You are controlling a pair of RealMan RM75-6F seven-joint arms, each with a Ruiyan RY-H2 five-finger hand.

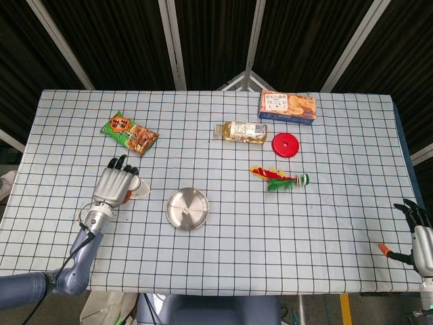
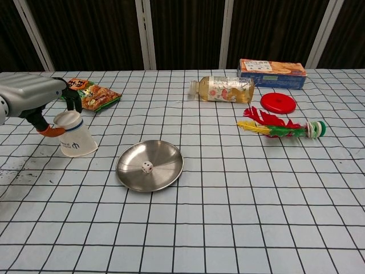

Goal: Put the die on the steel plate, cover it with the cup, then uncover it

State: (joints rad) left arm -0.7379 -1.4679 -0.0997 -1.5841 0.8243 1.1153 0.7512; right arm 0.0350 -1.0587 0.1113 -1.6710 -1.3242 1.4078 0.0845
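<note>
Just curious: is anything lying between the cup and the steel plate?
No. In the chest view only bare checked cloth separates the cup from the plate.

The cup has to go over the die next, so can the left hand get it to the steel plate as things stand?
Probably yes: the left hand holds the cup, and bare cloth separates it from the steel plate holding the die.

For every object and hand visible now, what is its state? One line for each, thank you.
die: resting on the steel plate, uncovered
steel plate: flat on the table
cup: upside down on the table, left of the plate
left hand: over the cup, fingers touching its base
right hand: idle at the table's right edge, holding nothing
bottle: lying on its side
snack bag: lying flat
</note>
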